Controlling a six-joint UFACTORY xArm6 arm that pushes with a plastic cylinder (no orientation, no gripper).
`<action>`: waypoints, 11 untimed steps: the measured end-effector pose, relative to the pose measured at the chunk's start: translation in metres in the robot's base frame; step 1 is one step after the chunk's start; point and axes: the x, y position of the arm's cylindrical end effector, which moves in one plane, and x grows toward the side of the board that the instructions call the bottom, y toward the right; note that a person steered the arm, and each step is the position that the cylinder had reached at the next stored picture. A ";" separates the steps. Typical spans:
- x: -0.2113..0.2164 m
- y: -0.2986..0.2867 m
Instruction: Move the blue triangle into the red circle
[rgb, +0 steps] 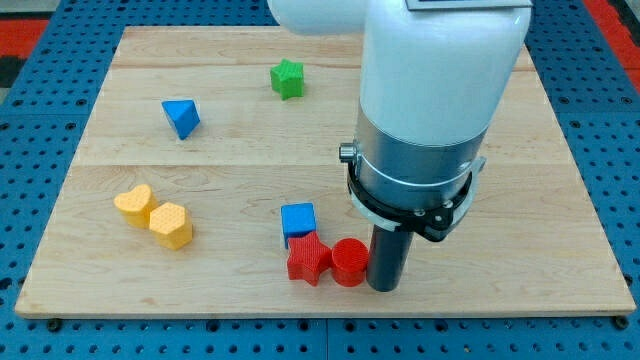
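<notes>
Near the surface's bottom edge, toward 5 o'clock from its centre, you find my tip standing just to the view's right of the red circle, touching it or nearly so; the contact itself cannot be resolved. Pincer: none shows on this rod, so you cannot tell any open or closed state.

Red circle sits against the red star at the star's 3 o'clock. The blue cube lies at 12 o'clock of the red star, touching or just beside it.

Task block: the blue triangle rests at about 10 o'clock from the surface centre, in the upper left region, well apart from the red circle and from my tip. Nothing is beside it.

Green star lies near the top edge, about 12 o'clock from centre, at roughly 2 o'clock of the blue triangle.

Yellow heart and yellow hexagon sit touching each other at 8 o'clock from centre, the hexagon at the heart's 4 o'clock.

The white and grey arm body hides part of the surface's upper right.
</notes>
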 end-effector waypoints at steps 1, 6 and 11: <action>-0.012 0.025; -0.219 -0.121; -0.218 -0.249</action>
